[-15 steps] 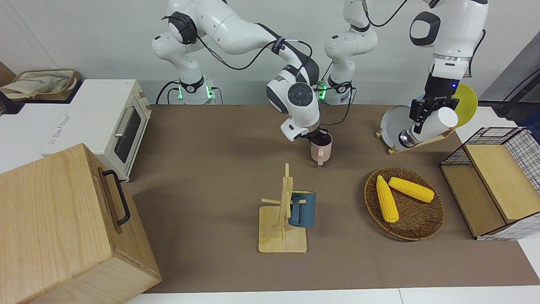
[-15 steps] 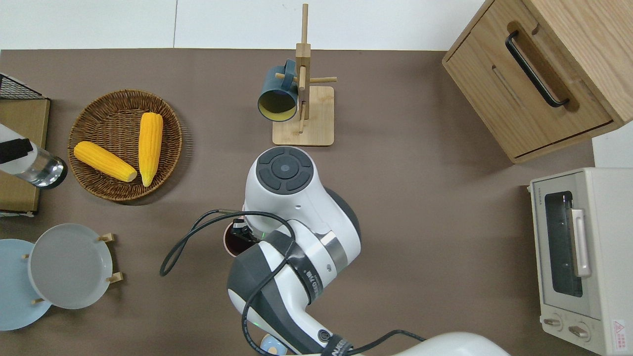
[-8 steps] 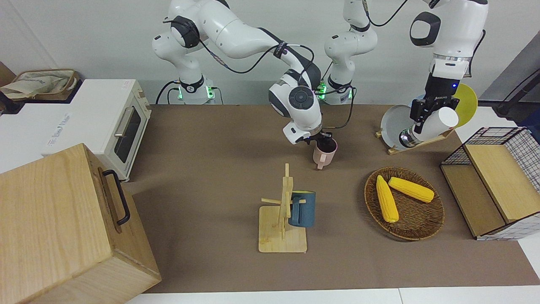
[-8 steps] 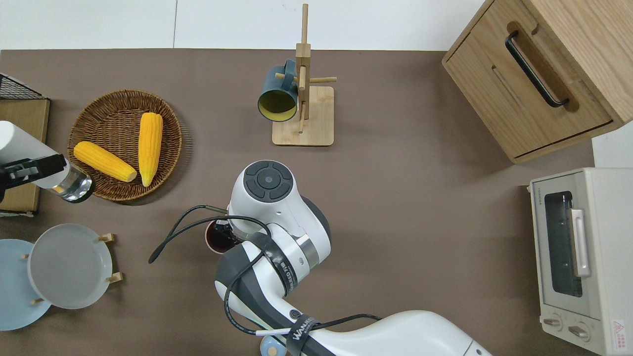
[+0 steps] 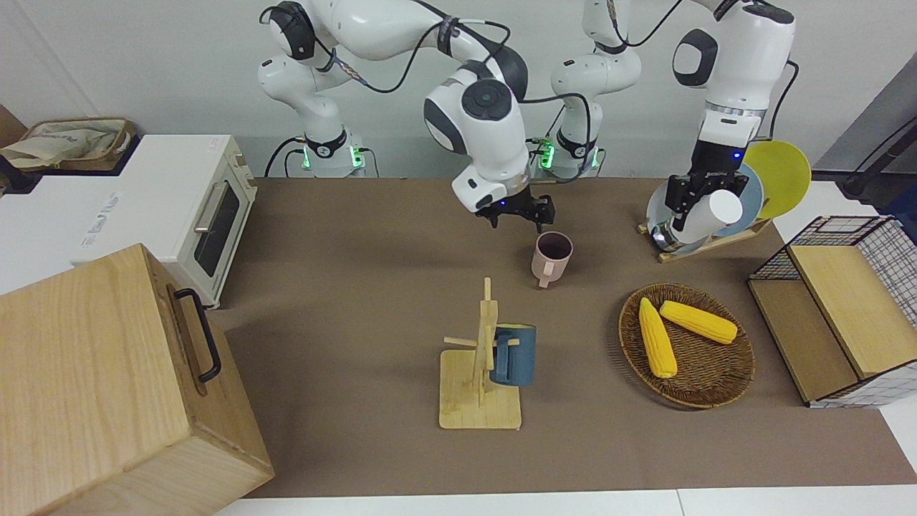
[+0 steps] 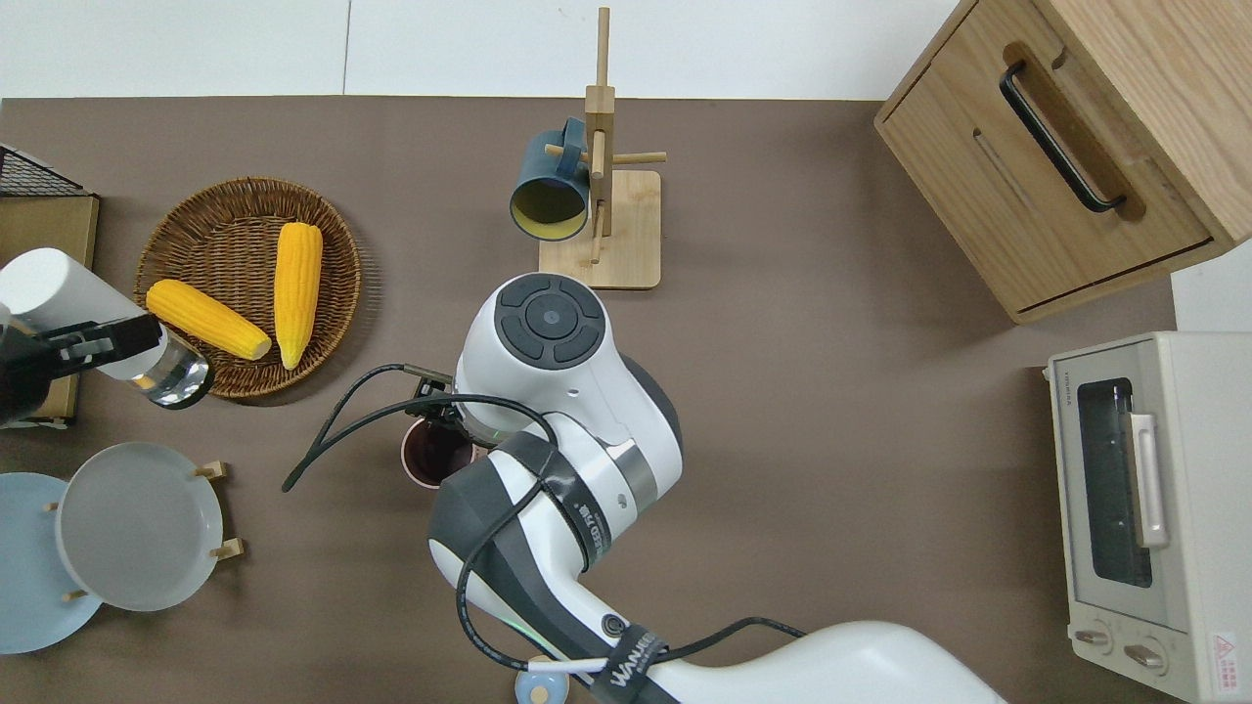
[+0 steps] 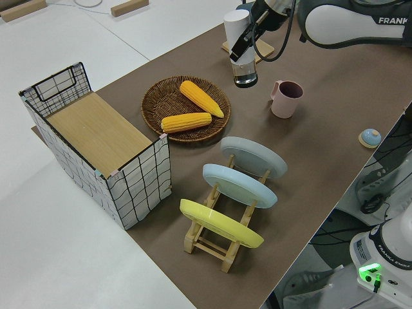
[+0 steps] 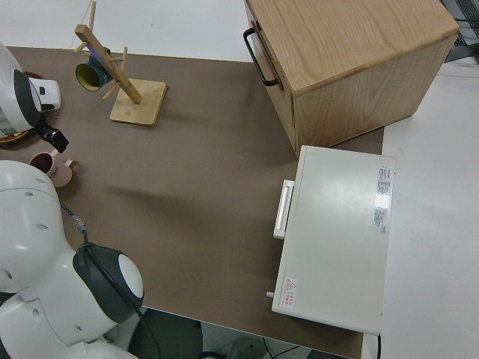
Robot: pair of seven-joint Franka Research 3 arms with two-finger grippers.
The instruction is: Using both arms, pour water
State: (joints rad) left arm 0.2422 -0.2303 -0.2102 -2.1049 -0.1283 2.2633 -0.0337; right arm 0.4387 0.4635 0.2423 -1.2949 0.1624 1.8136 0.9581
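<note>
Wicker basket (image 5: 706, 373) beside pink cup (image 5: 551, 256)

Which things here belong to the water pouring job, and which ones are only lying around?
Job: left gripper holding the bottle; pink cup; right gripper, open above it.

Lying about: corn basket, mug rack, plate rack, toaster oven, wooden box.
</note>
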